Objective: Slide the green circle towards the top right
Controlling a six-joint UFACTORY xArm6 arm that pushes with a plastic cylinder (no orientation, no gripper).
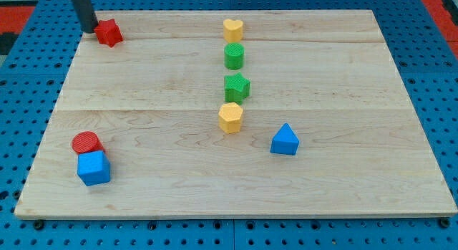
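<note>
The rod's tip (89,29) sat at the wooden surface's (343,171) top left, just beside a red star-shaped block (109,32), with no gripper fitted. The green circular block (234,56) lay well apart, below a yellow heart block (232,29). The approach remained: reaching its lower-left side.

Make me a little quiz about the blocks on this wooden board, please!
1. True or false: my tip touches the green circle.
2. Which block sits just above the green circle, toward the view's top? A) yellow heart B) blue cube C) red circle
3. Fill in: my tip sits beside the red ____ block at the view's top left.

Key: 1. False; my tip is far off to the view's left. 2. A. 3. star.
</note>
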